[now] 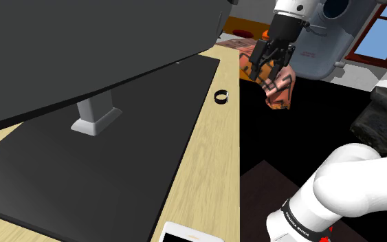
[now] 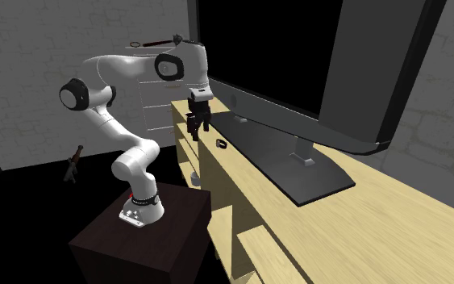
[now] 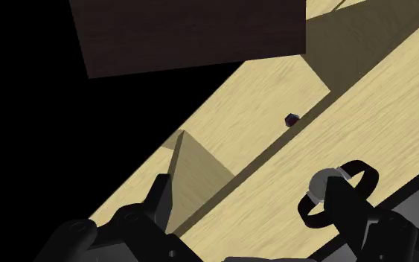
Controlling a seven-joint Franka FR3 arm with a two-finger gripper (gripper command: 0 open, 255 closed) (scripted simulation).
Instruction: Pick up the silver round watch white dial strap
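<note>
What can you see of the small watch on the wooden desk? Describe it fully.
The watch is small, with a round silvery-grey face and a dark strap curled into a loop. It lies on the light wooden desktop, near its edge, beside the monitor's black base. Nothing else touches it.

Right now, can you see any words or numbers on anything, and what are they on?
White lettering on the black band around the arm's lowest part, near the stand: too small to read.
Watch on the light wooden top: no numbers or brand can be made out on its dial.
Monitor: dark screen, no writing on it.
No other text can be read.
</note>
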